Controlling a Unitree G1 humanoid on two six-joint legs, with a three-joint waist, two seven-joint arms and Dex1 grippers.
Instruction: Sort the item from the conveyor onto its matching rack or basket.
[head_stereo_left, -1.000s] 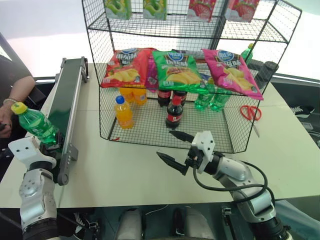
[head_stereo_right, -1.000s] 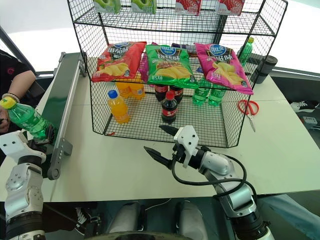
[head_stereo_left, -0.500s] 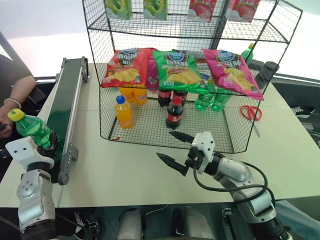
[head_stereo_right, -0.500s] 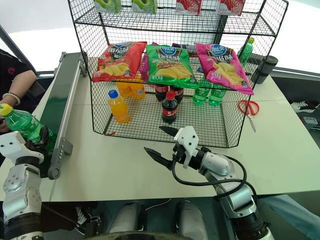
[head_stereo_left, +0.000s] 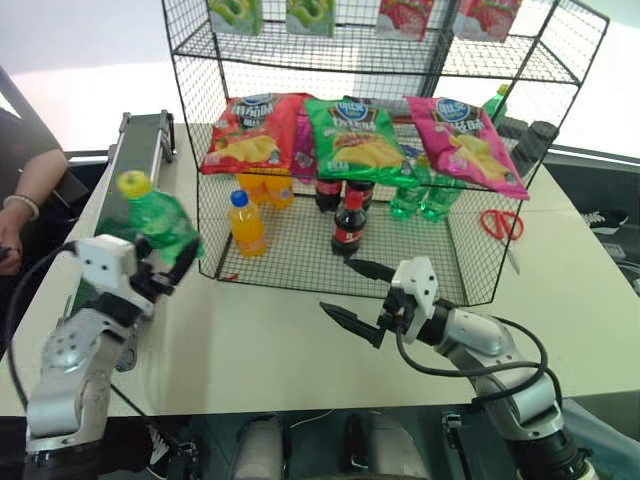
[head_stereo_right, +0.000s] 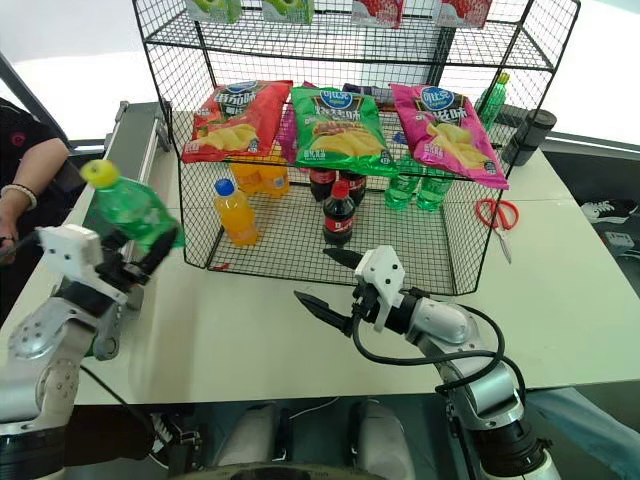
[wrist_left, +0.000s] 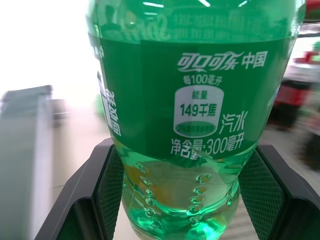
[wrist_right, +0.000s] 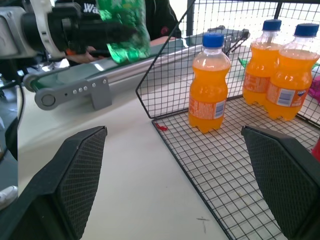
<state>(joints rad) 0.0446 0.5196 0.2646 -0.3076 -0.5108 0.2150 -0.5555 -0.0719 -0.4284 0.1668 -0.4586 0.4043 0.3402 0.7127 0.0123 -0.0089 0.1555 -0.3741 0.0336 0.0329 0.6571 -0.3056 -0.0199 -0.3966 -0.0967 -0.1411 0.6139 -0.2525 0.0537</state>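
Conveyor (head_stereo_left: 138, 170): along the table's (head_stereo_left: 270, 340) left edge
Rack (head_stereo_left: 380, 150): on the table's far middle, right of the conveyor
Soda bottle (head_stereo_left: 160, 222): off the belt, between conveyor and the rack's near left corner
Orange-drink bottle (head_stereo_left: 246, 224): on the rack's bottom tier, near left
Cola bottle (head_stereo_left: 348, 226): same tier, near the front middle
Scissors (head_stereo_left: 500, 230): on the table, right of the rack

Three chip bags, red (head_stereo_left: 247, 134), green (head_stereo_left: 354, 135) and pink (head_stereo_left: 466, 142), are laid side by side. Orange bottles (head_stereo_left: 247, 224) and cola bottles (head_stereo_left: 348, 226) are stood beneath them. Red-handled scissors (head_stereo_left: 500, 227) are seen on the white table (head_stereo_left: 280, 340).
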